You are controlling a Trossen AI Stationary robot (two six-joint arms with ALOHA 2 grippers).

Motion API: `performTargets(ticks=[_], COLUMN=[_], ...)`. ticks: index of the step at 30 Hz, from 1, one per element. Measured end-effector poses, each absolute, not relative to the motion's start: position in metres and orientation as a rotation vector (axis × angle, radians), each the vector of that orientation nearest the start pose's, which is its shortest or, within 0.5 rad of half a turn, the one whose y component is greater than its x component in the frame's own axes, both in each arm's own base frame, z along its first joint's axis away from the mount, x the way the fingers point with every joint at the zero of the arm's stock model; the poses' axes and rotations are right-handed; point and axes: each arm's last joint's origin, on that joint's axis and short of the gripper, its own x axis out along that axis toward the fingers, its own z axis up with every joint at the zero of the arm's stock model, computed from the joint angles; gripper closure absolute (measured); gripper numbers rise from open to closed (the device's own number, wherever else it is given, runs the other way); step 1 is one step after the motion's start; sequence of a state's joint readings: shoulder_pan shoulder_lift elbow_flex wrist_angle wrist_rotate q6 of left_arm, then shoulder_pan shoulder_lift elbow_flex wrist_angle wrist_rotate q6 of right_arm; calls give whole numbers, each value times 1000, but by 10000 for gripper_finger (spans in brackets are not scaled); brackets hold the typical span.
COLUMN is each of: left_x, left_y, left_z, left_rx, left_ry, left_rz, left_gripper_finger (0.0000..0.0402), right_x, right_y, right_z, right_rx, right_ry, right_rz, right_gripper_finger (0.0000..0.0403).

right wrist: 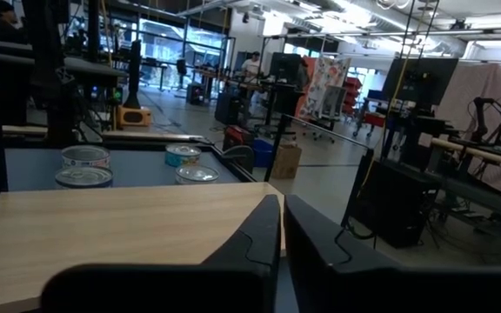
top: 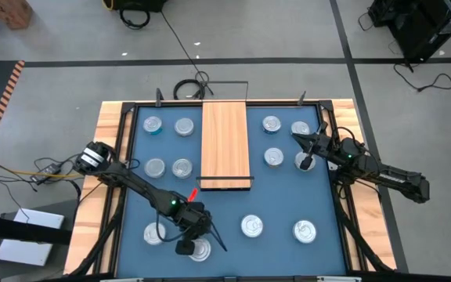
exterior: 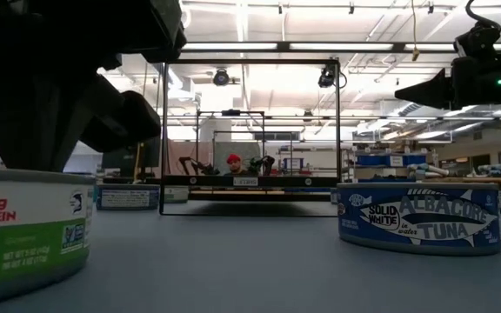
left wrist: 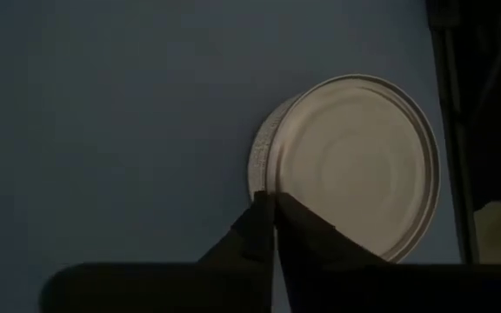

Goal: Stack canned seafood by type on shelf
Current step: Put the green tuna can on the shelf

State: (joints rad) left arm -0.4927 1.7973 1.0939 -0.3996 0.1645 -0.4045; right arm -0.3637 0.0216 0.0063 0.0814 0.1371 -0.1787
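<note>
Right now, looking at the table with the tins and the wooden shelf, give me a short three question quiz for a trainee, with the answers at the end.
1. True or false: a tin already sits on the wooden shelf board.
2. How many seafood tins lie on the blue table in the high view?
3. The left gripper is: A) open around a tin; B) shut, over the rim of a silver-topped tin; C) resting on the shelf.

Key: 1 false, the board is bare. 2 twelve. 3 B.
</note>
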Motion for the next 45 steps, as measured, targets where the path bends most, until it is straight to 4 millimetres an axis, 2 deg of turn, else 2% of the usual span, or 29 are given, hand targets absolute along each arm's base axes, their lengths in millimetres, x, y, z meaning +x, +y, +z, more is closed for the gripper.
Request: performTargets(ticks=[9,14,19,22,25,30,34,37,40,45], left_x=[302,304,301,304,299,292,292,292,291,287], left_y=[-164,-162,-159,-167,-181,-195,-197,-194,-191,-175], left_z=[170,187,188,190,195,187,175,173,173,178], left_rx=[-125,-83,-20,4,107,250,299,327,350,398], left_ry=[1202,1196,1228,1175,1116,1100,1146,1165,1172,1228], left_rz=[-296,-269,-237,-359,-492,-580,-530,-486,-440,-281], left_gripper_finger=[399,400,400,401,401,401,401,401,401,401], right_x=[90,90,90,90,90,90,90,90,90,90], right_y=[-39,-39,-39,-39,-39,-39,-39,-39,-39,-39], right_z=[172,172,172,172,172,172,172,172,172,172], right_rx=[-182,-182,-182,-182,-182,-182,-182,-183,-182,-182], right_ry=[-21,-21,-21,-21,-21,-21,-21,-21,-21,-21], right_rz=[-505,-505,-505,-505,-505,-505,-505,-505,-505,-505], right_gripper_finger=[373,371,374,375,374,371,373,375,376,373])
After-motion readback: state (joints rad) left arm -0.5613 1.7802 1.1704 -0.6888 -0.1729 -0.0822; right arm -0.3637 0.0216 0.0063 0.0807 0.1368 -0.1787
